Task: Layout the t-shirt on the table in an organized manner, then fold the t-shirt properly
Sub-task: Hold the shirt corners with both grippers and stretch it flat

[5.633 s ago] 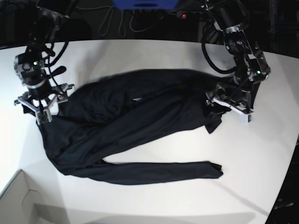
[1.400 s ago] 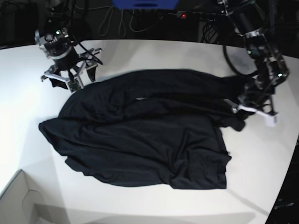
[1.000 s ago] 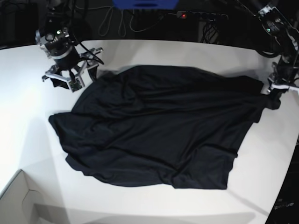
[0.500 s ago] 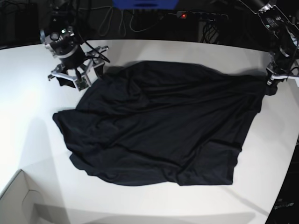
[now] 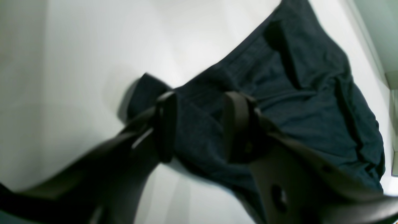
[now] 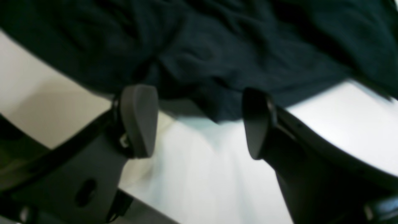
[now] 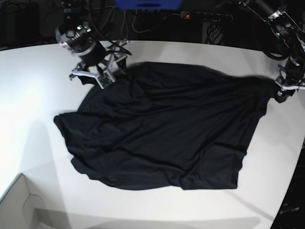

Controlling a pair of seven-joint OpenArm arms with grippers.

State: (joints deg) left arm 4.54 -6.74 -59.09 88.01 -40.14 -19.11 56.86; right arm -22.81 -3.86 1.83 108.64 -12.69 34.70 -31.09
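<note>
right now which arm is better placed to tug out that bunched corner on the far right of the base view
Left. The left hand already hovers above that bunched corner of the t-shirt, jaws parted and empty. The right hand hangs open at the opposite end.

You will find nothing to read in any of the three views: no text, label, brand, number or sign.
</note>
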